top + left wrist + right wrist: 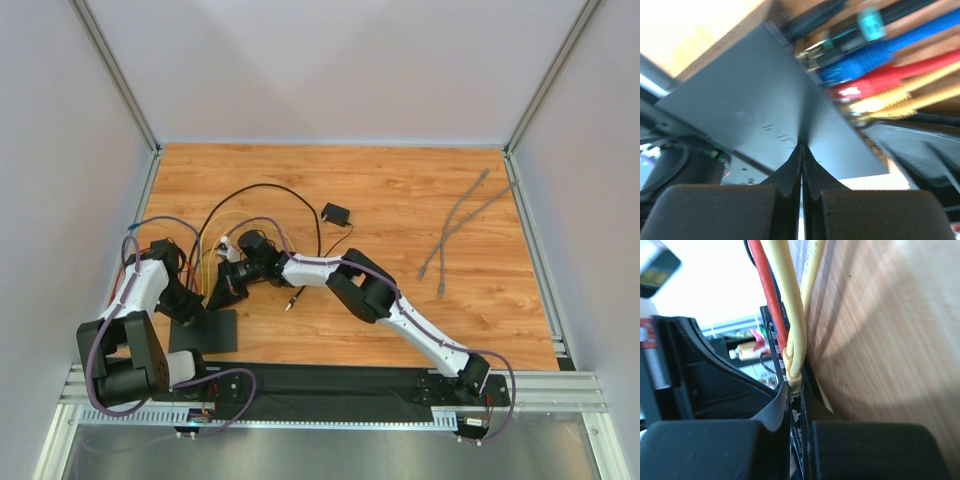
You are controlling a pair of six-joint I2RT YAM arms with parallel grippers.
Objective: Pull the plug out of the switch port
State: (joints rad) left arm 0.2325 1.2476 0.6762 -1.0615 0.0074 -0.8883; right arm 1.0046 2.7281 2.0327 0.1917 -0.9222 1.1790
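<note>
We judged the step in hand to be the extraction itself. Nearest, the left gripper (801, 150) had its fingers together, the tips set down on the flat top of the switch port (755, 100). The box sat at the near left of the table (400, 190), with cables leaving its far edge. Just beyond, the right gripper (796, 390) had its jaws drawn in beside the yellow plug (795, 367) at its root, where the boot met the socket. The plug appeared to lie outside the pads, though the view was tight.

In our judgement the pull should run straight out along the plug's own line, away from the socket face, without twist. The release tab was not visible to us; it would need pressing first, or the box would drag along. The left gripper should bear down firmly so the box neither slides nor tips. The red plug (865, 86) sat directly beside the yellow one, so a finger could snag it.

The left arm (140, 290) was folded tight at the near left, wrist pitched down over the box. The right arm (400, 310) reached low and leftward from its near right base, wrist rolled side-on to the table. Farther off lay the adapter block (335, 213), and the grey cables (460, 225) at the far right were well apart.
</note>
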